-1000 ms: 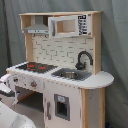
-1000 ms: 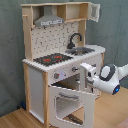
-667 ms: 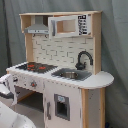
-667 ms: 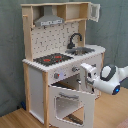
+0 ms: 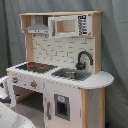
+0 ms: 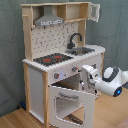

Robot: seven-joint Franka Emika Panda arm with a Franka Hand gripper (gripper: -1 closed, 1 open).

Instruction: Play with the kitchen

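Note:
The kitchen [image 5: 65, 55] is a tall white and light-wood toy unit, shown in both exterior views. It has a black-red hob [image 6: 50, 59], a steel sink [image 6: 82, 50], a black faucet [image 6: 75, 39] and a grey hood [image 6: 50, 21]. In the second exterior view the windowed oven door [image 6: 72, 102] hangs swung open towards the camera. My gripper [image 6: 87, 77] sits just above the door's top right corner, close to the knobs [image 6: 56, 75] on the front panel. In the first exterior view only a white part of my arm [image 5: 12, 117] shows at the bottom left.
A grey curtain [image 5: 115, 45] backs the kitchen. The unit stands on a wooden floor [image 6: 20, 120]. An upper cabinet door [image 6: 94, 11] is ajar at the top right. A rounded shelf [image 5: 100, 79] sticks out beside the sink.
My arm has edged slightly right and down in the second exterior view, away from the knobs. The door and the rest of the kitchen look unchanged.

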